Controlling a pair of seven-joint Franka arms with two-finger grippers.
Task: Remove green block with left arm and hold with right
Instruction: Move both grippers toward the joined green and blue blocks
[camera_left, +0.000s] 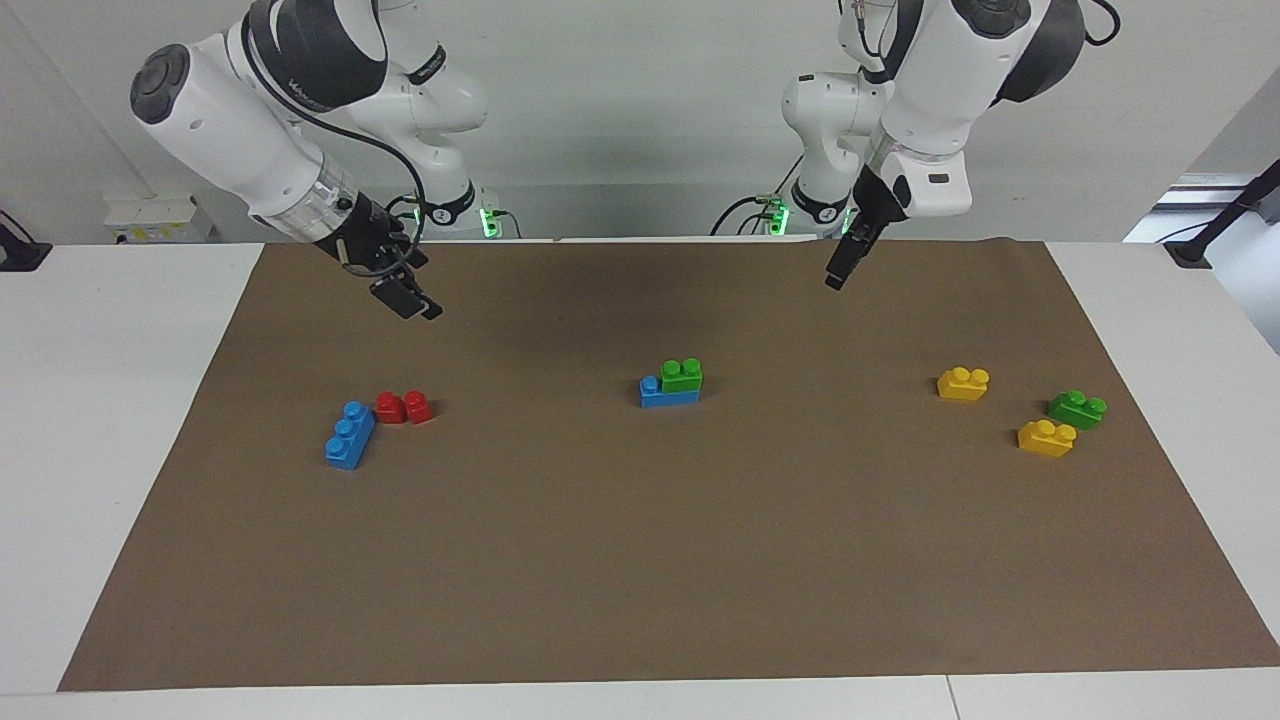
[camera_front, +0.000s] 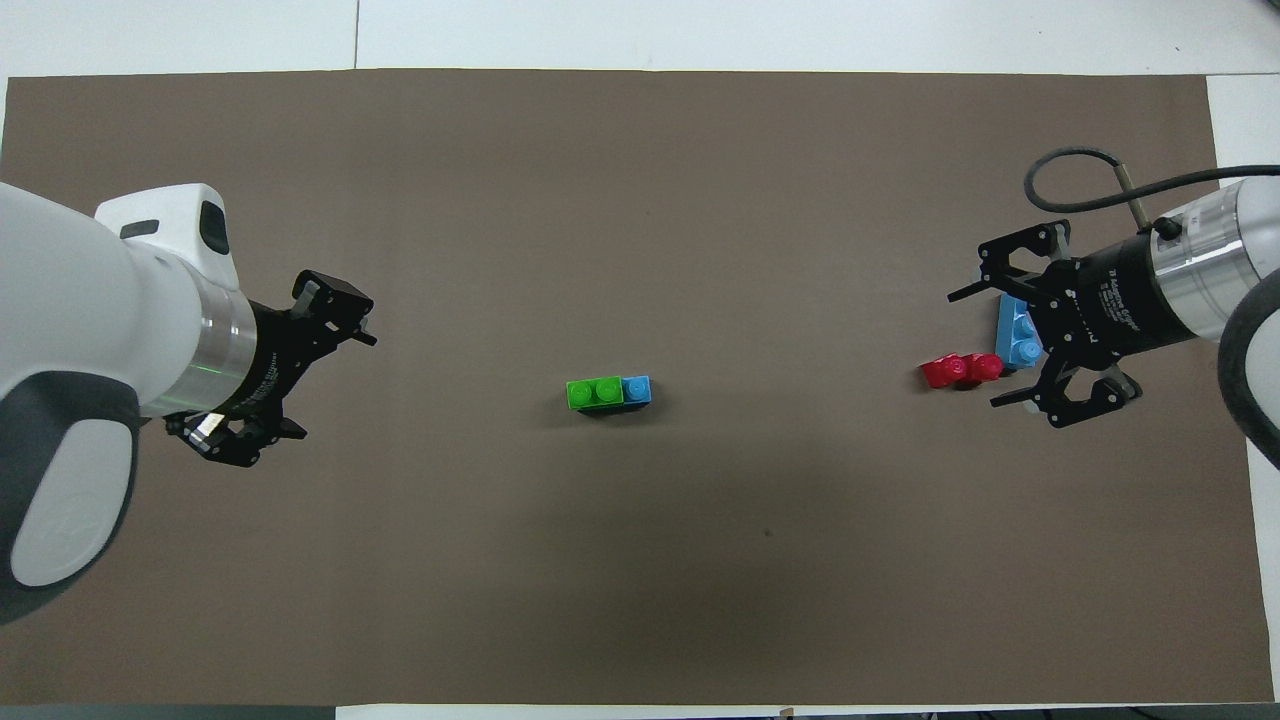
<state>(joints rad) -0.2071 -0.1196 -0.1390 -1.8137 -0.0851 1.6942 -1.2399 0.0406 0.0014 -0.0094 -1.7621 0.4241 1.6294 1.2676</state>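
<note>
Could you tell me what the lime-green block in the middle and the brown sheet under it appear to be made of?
The green block, stacked on a blue block, looks like moulded plastic: saturated uniform colour, rounded studs, a slight sheen. The brown sheet looks like matte paper or thin card, flat and without glare, its edge cut straight against the white table; which of the two is uncertain.

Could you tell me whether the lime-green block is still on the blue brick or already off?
On: the green block sits atop the blue brick; both end effectors are away.
</note>
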